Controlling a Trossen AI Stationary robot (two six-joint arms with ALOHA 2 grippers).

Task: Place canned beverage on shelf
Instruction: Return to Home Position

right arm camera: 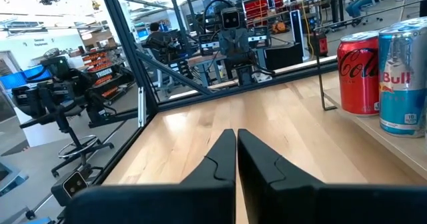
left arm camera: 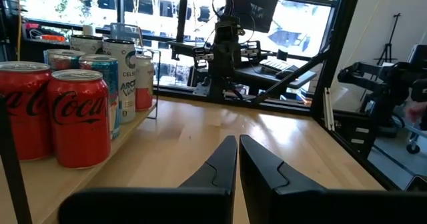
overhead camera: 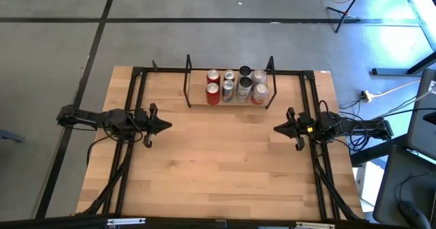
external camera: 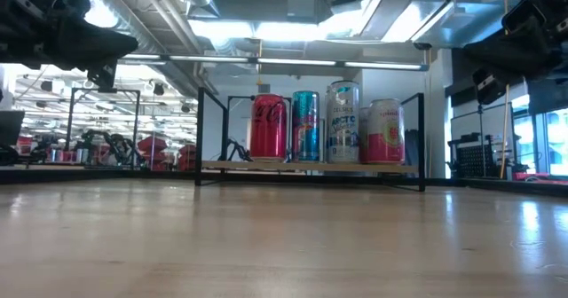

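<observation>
The shelf [overhead camera: 231, 105], a narrow light-wood plank with a black wire frame at each end, sits at the table's far middle. Several cans stand upright on it in two rows: red cola cans [overhead camera: 212, 93] at the left, silver and blue cans [overhead camera: 244, 89] in the middle, a pink-and-white can [overhead camera: 259, 93] at the right. They also show in the low view [external camera: 270, 128]. My left gripper [overhead camera: 167, 126] is shut and empty at the table's left. My right gripper [overhead camera: 277, 128] is shut and empty at the right. Both hover above the tabletop, pointing toward the middle.
Black rails [overhead camera: 129, 140] run along the table's left and right sides under the arms. The wooden tabletop [overhead camera: 218, 168] lies between the grippers and toward the near edge. Stands and cables are on the floor beyond the table's right side.
</observation>
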